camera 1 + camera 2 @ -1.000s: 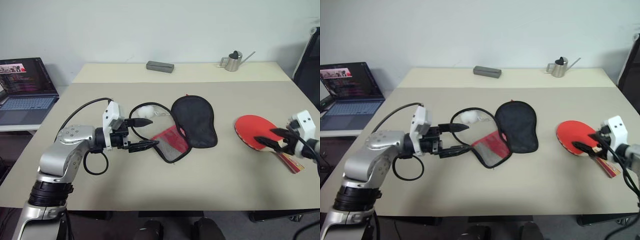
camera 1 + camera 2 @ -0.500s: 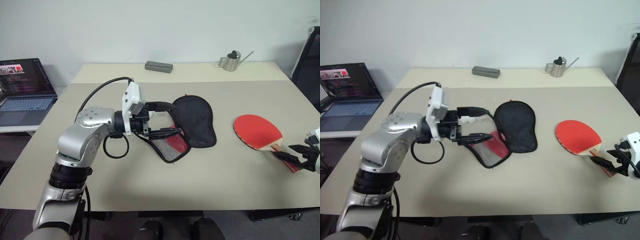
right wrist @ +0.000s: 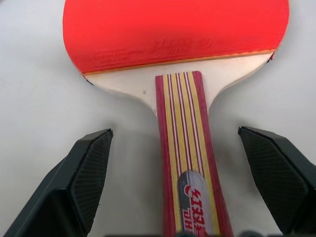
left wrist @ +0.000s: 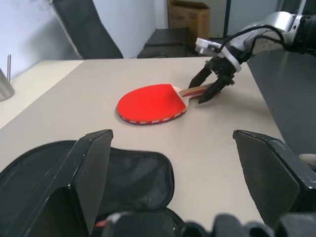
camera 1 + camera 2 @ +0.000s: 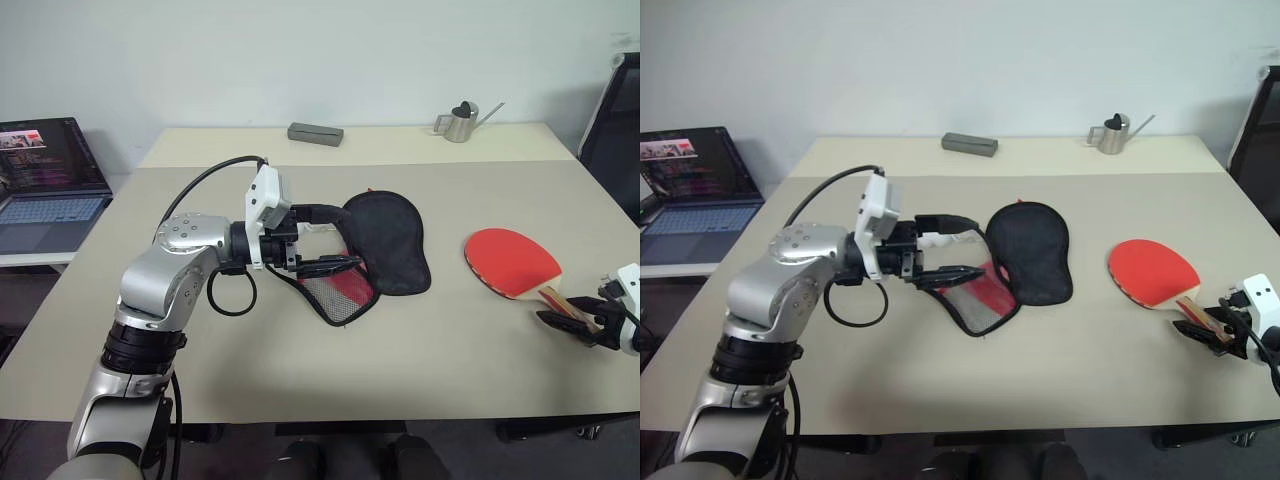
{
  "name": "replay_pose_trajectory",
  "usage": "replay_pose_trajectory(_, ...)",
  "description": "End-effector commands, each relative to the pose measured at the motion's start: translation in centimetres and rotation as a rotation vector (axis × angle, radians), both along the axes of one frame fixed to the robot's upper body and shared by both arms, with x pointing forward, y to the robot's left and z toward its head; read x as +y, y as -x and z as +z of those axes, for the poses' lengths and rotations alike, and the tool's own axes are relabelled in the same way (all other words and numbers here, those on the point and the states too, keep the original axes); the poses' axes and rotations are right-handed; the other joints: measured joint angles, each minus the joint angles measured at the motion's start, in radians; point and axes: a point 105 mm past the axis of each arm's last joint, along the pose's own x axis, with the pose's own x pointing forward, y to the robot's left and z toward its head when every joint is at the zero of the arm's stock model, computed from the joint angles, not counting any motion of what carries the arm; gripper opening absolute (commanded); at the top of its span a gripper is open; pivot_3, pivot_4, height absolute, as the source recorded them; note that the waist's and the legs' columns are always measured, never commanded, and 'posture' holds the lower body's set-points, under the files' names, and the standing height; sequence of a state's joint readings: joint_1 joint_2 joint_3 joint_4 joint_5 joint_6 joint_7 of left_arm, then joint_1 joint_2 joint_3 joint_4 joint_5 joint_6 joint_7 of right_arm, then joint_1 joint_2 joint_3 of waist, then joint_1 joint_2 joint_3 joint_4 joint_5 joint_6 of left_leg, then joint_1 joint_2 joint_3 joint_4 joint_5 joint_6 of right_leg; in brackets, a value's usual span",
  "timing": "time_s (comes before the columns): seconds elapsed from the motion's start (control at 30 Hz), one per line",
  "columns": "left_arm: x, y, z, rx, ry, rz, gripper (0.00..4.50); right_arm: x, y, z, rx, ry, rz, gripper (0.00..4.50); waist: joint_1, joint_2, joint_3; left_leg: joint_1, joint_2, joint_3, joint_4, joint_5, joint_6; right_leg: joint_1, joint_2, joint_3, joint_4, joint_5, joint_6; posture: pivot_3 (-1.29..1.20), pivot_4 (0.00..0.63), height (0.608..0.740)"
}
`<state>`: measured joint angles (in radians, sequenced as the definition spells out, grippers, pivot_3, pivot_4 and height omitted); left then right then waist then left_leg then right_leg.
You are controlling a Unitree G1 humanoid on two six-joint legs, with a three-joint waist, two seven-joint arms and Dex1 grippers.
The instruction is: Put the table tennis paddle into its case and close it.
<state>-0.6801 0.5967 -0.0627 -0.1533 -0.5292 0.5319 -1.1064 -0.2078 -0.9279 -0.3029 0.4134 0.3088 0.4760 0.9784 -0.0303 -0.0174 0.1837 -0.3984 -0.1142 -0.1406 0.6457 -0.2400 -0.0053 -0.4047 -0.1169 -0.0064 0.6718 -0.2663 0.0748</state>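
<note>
Case [image 5: 385,240]: unzipped, no paddle inside. Paddle [image 5: 512,262], at its 3 o'clock: handle between spread right gripper [image 3: 177,197] jaws; left gripper [image 5: 335,238] spread.

Both head views look forward and down across the counter [image 5: 300,400] from nearly the same spot, sharing the case [image 5: 385,240] and the table tennis paddle [image 5: 510,262]. The left wrist view looks level across the case toward the paddle and the right gripper [image 4: 210,86]. The right wrist view sits close over the paddle's handle [image 3: 187,163].
</note>
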Motion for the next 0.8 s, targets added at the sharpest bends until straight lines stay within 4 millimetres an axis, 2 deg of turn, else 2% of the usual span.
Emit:
replay_pose_trajectory(0.03, 0.5, 0.1, 0.8, -0.046, 0.001, 0.008, 4.27, 0.2, -0.5, -0.4, -0.005, 0.017, 0.017, 4.3, -0.001, -0.001, 0.0, 0.0, 0.001, 0.001, 0.0, 0.0, 0.0, 0.0, 0.001, 0.0, 0.0, 0.001, 0.0, 0.0, 0.15, 0.74)
replay_pose_trajectory(0.1, 0.8, 0.0, 0.7, -0.045, 0.0, 0.018, 4.27, 0.2, -0.6, -0.6, -0.004, 0.043, 0.029, 3.89, -0.001, -0.001, 0.0, 0.0, 0.002, 0.002, 0.001, 0.0, 0.0, 0.0, 0.002, 0.001, -0.001, 0.002, -0.001, 0.0, 0.15, 0.74)
replay_pose_trajectory(0.17, 0.9, 0.0, 0.7, -0.045, -0.001, 0.026, 4.27, 0.2, -0.6, -0.6, -0.005, 0.051, 0.031, 3.27, -0.001, -0.001, 0.0, 0.001, 0.004, 0.003, 0.001, 0.0, 0.0, 0.0, 0.003, 0.002, -0.001, 0.002, -0.001, 0.0, 0.15, 0.74)
replay_pose_trajectory(0.37, 1.9, -0.3, 0.1, -0.042, -0.006, 0.08, 4.27, 0.3, -0.5, -0.3, -0.019, 0.09, 0.057, 1.1, 0.0, -0.001, 0.0, 0.002, 0.005, 0.004, 0.0, 0.0, 0.0, 0.0, 0.006, 0.005, -0.001, 0.002, -0.002, 0.0, 0.15, 0.74)
replay_pose_trajectory(0.57, 2.8, -0.8, -0.2, -0.04, 0.01, 0.131, 4.27, 1.9, -1.6, 2.3, -0.118, 0.06, 0.065, 1.07, -0.003, -0.001, 0.0, 0.002, 0.006, 0.006, 0.0, 0.0, 0.0, 0.0, 0.007, 0.009, -0.004, 0.005, -0.001, 0.0, 0.15, 0.74)
replay_pose_trajectory(0.8, 6.1, -1.6, 0.1, -0.053, -0.006, 0.245, 4.27, 4.1, -3.0, 8.8, -0.31, -0.013, 0.048, 1.07, -0.002, 0.0, 0.0, 0.001, 0.008, 0.008, -0.001, 0.0, 0.0, -0.002, 0.009, 0.013, -0.007, 0.007, 0.0, 0.0, 0.15, 0.74)
